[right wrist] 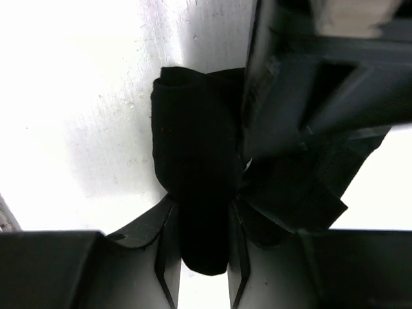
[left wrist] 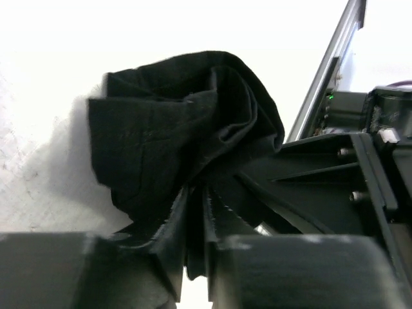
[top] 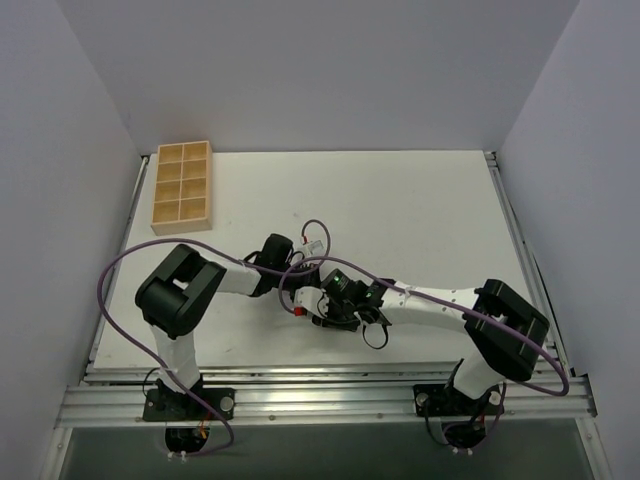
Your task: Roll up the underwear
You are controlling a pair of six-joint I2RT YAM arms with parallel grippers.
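The underwear [left wrist: 180, 141] is a crumpled black bundle on the white table. In the left wrist view a fold of it runs down between the jaws of my left gripper [left wrist: 196, 222], which are opening to let go of the fabric. In the right wrist view the underwear [right wrist: 193, 161] is a narrow black roll. My right gripper [right wrist: 203, 225] has its jaws pressed against both sides of that roll. The two grippers meet nose to nose near the table's front middle [top: 322, 298]. From above they hide the garment.
A tan wooden compartment tray [top: 182, 187] stands at the back left of the white table [top: 420, 210]. Metal rails run along the near edge [top: 330, 395] and the right side [top: 520, 240]. Purple cables loop around both arms.
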